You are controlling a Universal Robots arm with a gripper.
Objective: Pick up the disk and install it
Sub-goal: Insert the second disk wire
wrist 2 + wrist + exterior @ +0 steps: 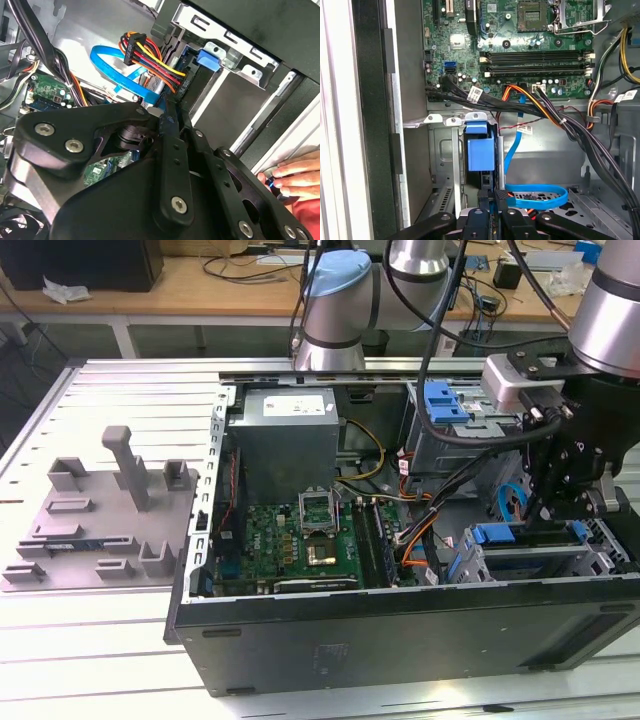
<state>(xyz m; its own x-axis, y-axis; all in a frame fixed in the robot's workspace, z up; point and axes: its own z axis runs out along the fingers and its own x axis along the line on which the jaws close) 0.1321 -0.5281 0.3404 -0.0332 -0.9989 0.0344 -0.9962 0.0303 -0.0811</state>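
The gripper (492, 194) is down inside the open computer case (400, 625), at the exterior view's right. Its two black fingers (170, 150) stand narrow, nearly together. I can't tell whether they nip anything between them.

Right at their tips is the disk (480, 150). It stands on edge in a slot of the grey drive cage (445, 165), with the blue carrier end facing out. In the exterior view the disk (500, 533) shows as a blue strip just under the gripper (552, 512).

I'd judge the disk stiff and fairly heavy for its size. The metal faces look smooth and a bit slippery, and it wouldn't take a knock well. The blue carrier's rails or end tab look like the safer place to hold or press.

A blue data cable (535, 195) loops just beside the fingers, with a red and yellow power bundle (150, 60) near. A person's hand (295, 175) is out beyond the case edge.
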